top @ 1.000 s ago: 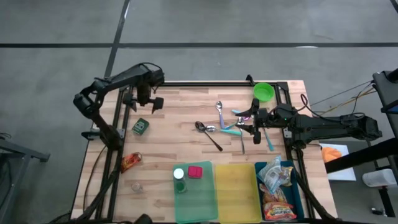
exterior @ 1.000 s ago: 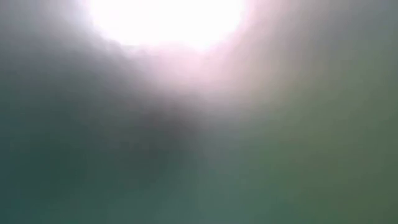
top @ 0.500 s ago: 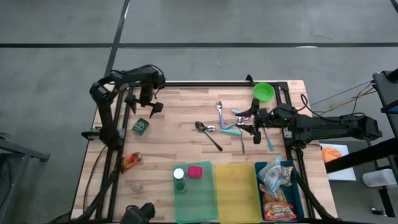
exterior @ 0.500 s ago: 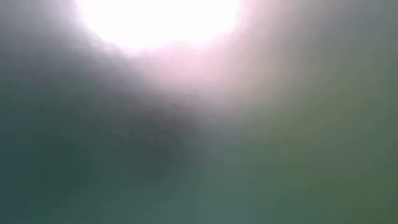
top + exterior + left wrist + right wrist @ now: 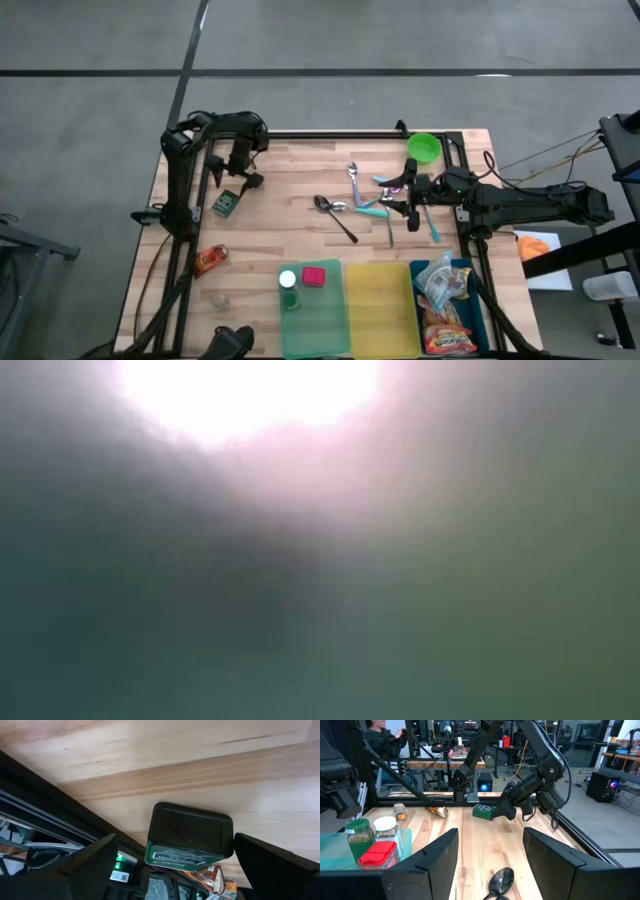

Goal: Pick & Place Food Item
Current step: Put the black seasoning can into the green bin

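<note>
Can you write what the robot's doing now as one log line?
left gripper: open, above green tin | right gripper: open, waiting by spoons

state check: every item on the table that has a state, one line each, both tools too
left tool: open, above the green tin, not gripping
green tin: flat on the table, lid on
right tool: open, empty, over the cutlery
green bowl: upright, looks empty
black spoon: flat on the table
orange snack packet: flat on the table
blue bin: holds snack bags
yellow tray: empty
</note>
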Robot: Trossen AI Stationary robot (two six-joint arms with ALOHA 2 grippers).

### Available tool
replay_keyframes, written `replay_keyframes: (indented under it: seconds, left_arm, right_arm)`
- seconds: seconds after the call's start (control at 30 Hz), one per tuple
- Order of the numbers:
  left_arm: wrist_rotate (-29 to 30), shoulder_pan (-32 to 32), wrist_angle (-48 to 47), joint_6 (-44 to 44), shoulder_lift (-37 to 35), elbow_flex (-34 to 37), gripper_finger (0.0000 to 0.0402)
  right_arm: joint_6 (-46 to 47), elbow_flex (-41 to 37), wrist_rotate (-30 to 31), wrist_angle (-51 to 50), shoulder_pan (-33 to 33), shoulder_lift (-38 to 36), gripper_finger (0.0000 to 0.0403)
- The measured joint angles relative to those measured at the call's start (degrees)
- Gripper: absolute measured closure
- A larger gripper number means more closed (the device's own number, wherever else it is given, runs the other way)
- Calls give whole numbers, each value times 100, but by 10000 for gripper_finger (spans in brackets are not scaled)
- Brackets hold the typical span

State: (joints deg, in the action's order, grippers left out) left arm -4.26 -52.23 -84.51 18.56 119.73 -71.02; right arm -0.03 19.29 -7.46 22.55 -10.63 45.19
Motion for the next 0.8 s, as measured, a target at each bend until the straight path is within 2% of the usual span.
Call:
replay_keyframes:
  seconds: [0.53,0.8]
  left_arm:
    - [-218,146,11,-217,76,37,5]
    - [-581,227,368,-776,76,658,5]
  right_arm:
    - [0,0,-1,-2,-1,0,181]
    - [0,0,-1,0,-2,0,181]
